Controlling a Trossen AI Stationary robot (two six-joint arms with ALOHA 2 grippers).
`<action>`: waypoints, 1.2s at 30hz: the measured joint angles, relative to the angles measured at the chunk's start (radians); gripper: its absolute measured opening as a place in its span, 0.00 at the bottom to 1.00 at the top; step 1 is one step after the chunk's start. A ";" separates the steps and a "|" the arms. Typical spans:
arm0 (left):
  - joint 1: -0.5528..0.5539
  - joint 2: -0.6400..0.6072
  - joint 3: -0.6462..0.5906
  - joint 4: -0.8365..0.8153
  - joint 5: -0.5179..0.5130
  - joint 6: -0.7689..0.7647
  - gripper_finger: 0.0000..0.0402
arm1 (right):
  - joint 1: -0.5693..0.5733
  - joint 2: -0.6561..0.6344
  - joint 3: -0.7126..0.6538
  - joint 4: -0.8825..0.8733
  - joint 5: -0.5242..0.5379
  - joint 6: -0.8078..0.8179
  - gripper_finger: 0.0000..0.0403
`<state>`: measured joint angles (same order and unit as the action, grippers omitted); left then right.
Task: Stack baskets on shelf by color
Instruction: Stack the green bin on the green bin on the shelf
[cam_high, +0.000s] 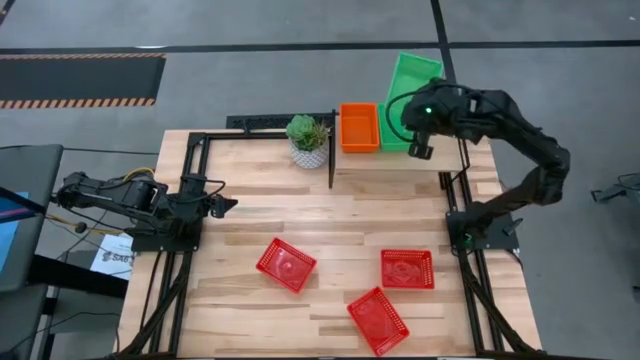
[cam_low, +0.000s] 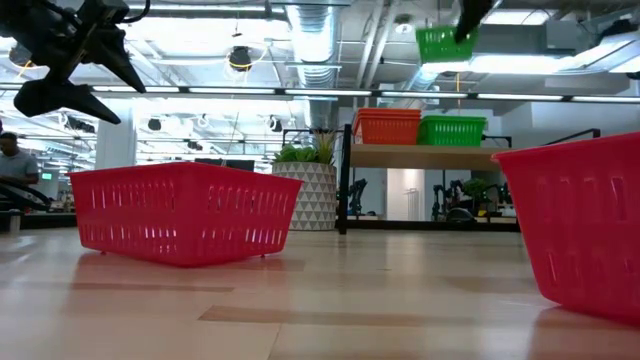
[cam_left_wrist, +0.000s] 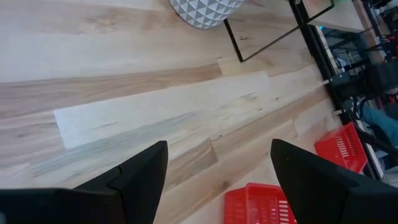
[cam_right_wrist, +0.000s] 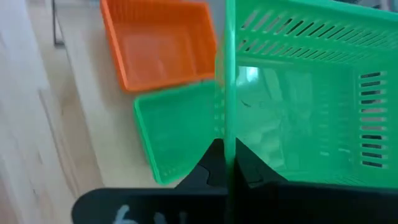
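Observation:
My right gripper is shut on a green basket and holds it high over the shelf, at the table's far right. A second green basket and an orange basket rest side by side on their bases on the shelf board. Three red baskets lie on the tabletop near the near edge. My left gripper is open and hovers over bare table at the left side, touching nothing. My right gripper pinches one side wall of the green basket at its rim, one finger inside the basket and one outside. The basket is lifted clear above the shelf and tilted, its open side turned away from level.
A white-potted plant stands on the table just left of the shelf's black frame leg. Black frame rails run along the table's left and right sides. Open tabletop lies between the plant and the red baskets.

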<state>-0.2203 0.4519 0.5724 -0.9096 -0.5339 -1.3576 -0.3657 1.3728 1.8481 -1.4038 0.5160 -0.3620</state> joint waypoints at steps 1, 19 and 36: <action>0.000 0.000 0.000 0.000 -0.003 -0.001 0.68 | -0.021 -0.017 -0.051 0.023 -0.016 -0.026 0.01; 0.000 0.000 0.000 0.000 0.000 -0.022 0.68 | -0.275 -0.043 -0.426 0.331 -0.306 -0.354 0.02; 0.000 0.000 0.000 -0.001 -0.022 -0.048 0.68 | -0.363 -0.072 -0.459 0.285 -0.441 -0.410 0.02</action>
<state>-0.2202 0.4519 0.5724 -0.9104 -0.5564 -1.4056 -0.7292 1.3010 1.3896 -1.1184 0.0750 -0.7717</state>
